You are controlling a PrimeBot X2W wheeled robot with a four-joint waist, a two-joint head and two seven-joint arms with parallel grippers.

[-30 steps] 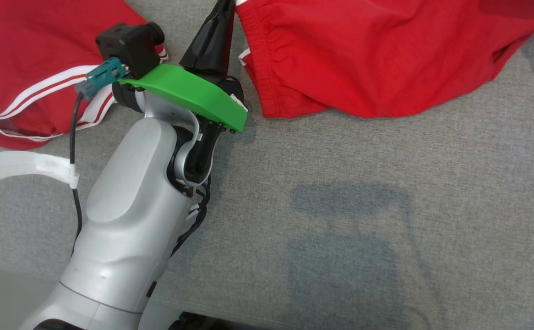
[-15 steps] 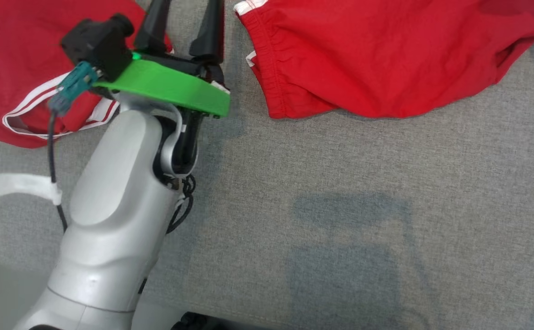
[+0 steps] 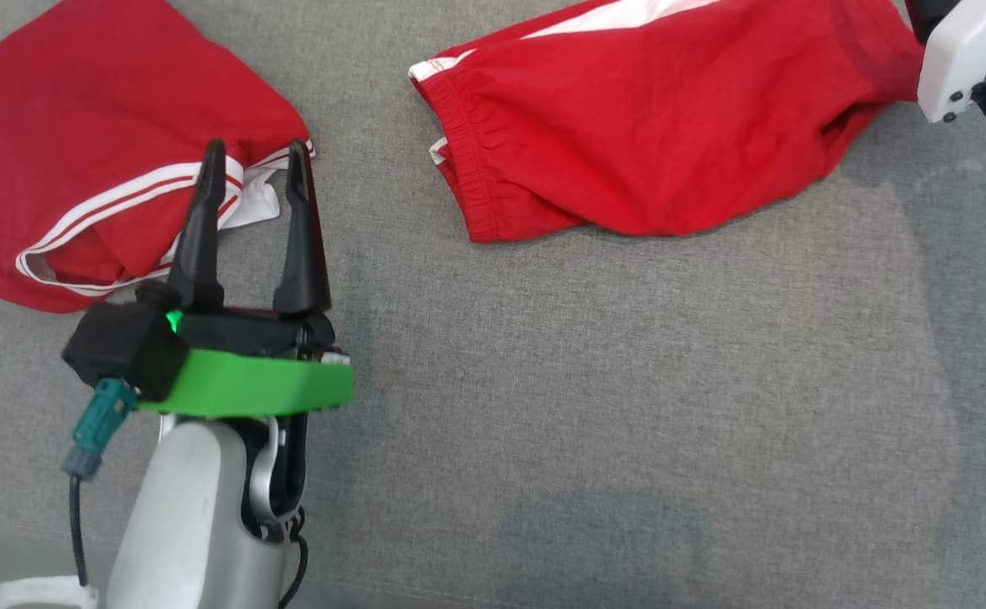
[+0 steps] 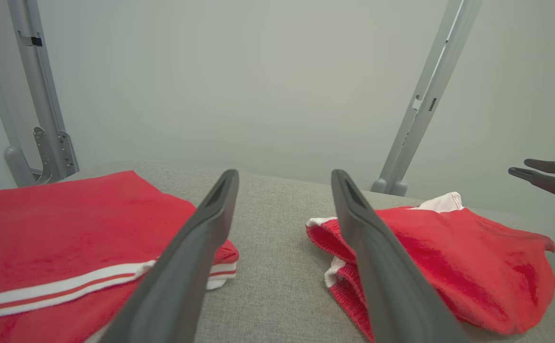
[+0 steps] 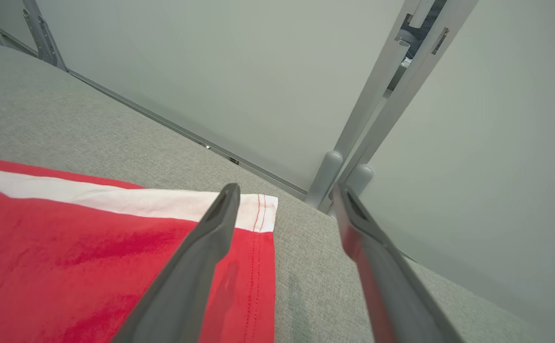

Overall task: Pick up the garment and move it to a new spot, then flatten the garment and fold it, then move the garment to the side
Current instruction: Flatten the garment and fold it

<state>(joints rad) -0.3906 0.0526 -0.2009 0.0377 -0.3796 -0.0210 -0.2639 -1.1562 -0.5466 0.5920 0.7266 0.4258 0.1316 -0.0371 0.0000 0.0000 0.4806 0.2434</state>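
Note:
The garment [image 3: 645,144] is red with an elastic waistband and a white band, lying crumpled on the grey surface at upper centre-right. My left gripper [image 3: 254,152] stands open and holds nothing, off the waistband's left end, its fingers over the hem of a second red piece. From the left wrist, the gripper [image 4: 284,174] points at bare grey between both reds, with the garment [image 4: 472,267] on the right. My right gripper [image 5: 287,188] is open just above the garment's [image 5: 68,267] white-banded corner. Its pale wrist [image 3: 962,51] shows at the top right.
A second red garment [image 3: 79,144] with white stripes lies folded at the upper left. Grey frame posts [image 4: 420,100] and a pale wall stand beyond the surface's far edge. A white strip [image 3: 2,592] lies at the bottom left. Open grey cloth [image 3: 628,381] spreads in front.
My left gripper, shut at the garment's waistband a second ago, has opened, let go and drawn back toward me. The head view has shifted, bringing the right wrist into sight.

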